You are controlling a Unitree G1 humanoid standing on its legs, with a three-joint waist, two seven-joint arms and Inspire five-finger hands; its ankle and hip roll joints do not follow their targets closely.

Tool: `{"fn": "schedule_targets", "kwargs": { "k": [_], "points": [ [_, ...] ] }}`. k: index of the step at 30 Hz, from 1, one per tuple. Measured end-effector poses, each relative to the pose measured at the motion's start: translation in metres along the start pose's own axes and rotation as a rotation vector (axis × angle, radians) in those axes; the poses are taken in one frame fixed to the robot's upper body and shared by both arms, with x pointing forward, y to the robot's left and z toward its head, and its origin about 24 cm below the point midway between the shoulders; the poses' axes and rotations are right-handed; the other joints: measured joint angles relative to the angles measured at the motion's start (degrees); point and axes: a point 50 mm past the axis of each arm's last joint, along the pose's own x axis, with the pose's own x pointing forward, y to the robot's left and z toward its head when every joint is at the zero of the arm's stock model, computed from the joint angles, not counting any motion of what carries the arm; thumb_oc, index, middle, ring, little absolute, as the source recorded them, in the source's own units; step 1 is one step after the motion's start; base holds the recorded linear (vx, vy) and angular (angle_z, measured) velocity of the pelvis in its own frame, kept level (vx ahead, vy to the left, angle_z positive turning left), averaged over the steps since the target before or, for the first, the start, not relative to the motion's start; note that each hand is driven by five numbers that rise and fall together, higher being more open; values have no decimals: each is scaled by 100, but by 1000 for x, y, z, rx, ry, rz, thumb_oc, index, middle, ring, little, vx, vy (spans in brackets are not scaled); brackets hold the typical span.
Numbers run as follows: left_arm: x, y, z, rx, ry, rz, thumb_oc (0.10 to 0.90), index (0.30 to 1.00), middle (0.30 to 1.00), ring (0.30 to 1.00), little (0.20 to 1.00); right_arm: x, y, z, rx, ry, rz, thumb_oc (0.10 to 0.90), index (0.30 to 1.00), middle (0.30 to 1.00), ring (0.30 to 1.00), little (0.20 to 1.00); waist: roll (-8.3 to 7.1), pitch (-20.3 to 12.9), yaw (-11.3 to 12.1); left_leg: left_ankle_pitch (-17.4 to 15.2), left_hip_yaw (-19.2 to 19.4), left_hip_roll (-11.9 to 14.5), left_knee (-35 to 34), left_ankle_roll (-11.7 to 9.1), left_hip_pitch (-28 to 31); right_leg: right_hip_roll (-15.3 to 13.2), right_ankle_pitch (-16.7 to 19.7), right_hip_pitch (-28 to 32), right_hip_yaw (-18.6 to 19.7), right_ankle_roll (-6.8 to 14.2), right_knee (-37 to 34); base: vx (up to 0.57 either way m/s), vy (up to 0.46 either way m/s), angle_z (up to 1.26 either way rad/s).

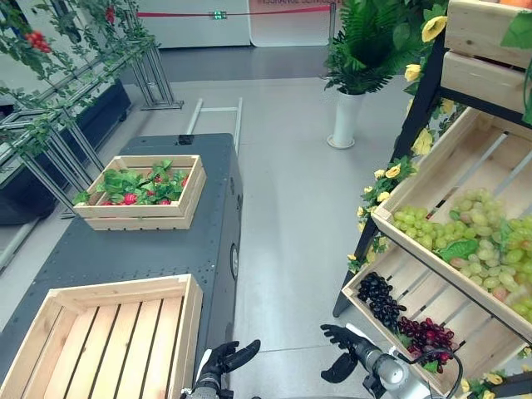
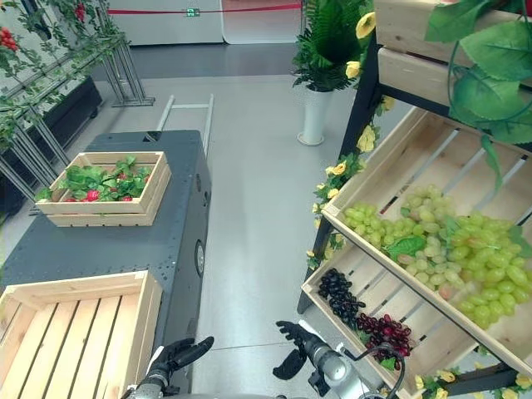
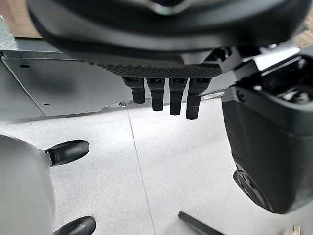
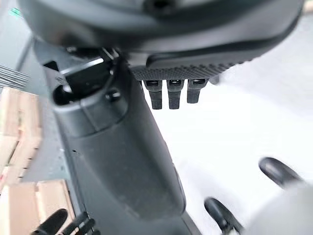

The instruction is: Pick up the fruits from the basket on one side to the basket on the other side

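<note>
An empty wooden crate (image 1: 116, 332) sits at the near end of a dark grey cart (image 1: 179, 241). Farther along the cart stands a second crate (image 1: 141, 193) with green leaves and small red fruits. On a slanted shelf to the right, one crate (image 1: 449, 170) holds green grapes (image 1: 478, 241). The crate below it (image 1: 416, 291) holds black grapes (image 1: 381, 299) and dark red grapes (image 1: 426, 334). My left hand (image 1: 226, 359) hangs low beside the cart's near corner, open and holding nothing, its fingers (image 3: 166, 95) straight. My right hand (image 1: 345, 342) is open and empty, just left of the black grapes.
A white pot with a fern (image 1: 347, 116) stands on the floor farther back. Metal racks with vines (image 1: 75, 108) line the left side. Grey floor (image 1: 291, 216) runs between the cart and the shelf. Yellow flowers (image 1: 391, 174) trim the shelf frame.
</note>
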Motion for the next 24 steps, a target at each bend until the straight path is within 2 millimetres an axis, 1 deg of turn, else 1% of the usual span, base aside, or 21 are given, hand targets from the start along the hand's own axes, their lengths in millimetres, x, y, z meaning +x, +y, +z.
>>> {"fn": "schedule_targets", "kwargs": {
  "k": [2,4,5,6,10,12,17,24],
  "points": [
    [-1,-1,-3,1,4,-10,800,900,900,900,900,1,2,-4,40,10,-6,800,900,900,900,900,17,-11,32,-7,-7,10,0,8,0,14,-4,6,-2,-7,-12,33,-11,4],
    [-3,-2,-7,22,11,-29,800,900,900,900,900,0,2,-16,141,38,-28,800,900,900,900,900,52,-39,64,-6,-43,14,0,8,6,19,-9,18,-18,-16,-13,33,-8,5],
    [-3,-2,-7,24,10,-33,800,900,900,900,900,-1,2,-19,173,50,-37,800,900,900,900,900,63,-46,74,-5,-63,12,0,6,4,18,-10,19,-23,-17,-13,24,-1,5],
    [-3,-3,-6,39,5,-43,800,900,900,900,900,-2,1,-27,223,83,-54,800,900,900,900,900,94,-65,104,-4,-78,12,0,6,4,18,-11,22,-34,-19,-13,24,2,4],
    [-3,-6,-4,118,-22,-89,800,900,900,900,900,-8,0,-46,346,142,-91,800,900,900,900,900,136,-90,92,-2,-125,10,0,4,33,13,-15,71,-101,-26,-14,19,3,5],
    [-3,-8,-2,140,-34,-108,800,900,900,900,900,-10,0,-51,349,164,-95,800,900,900,900,900,141,-94,90,0,-134,13,0,1,46,18,-22,85,-107,-28,-14,8,0,2],
    [-3,-10,-1,164,-47,-147,800,900,900,900,900,-11,0,-54,349,168,-98,800,900,900,900,900,173,-111,78,6,-152,18,0,-9,40,38,-29,85,-115,-42,-14,0,0,0],
    [-3,-11,-1,184,-49,-157,800,900,900,900,900,-13,0,-58,350,187,-101,800,900,900,900,900,216,-139,91,8,-163,18,0,-13,34,44,-26,86,-138,-79,-14,0,0,0]
  ]
}}
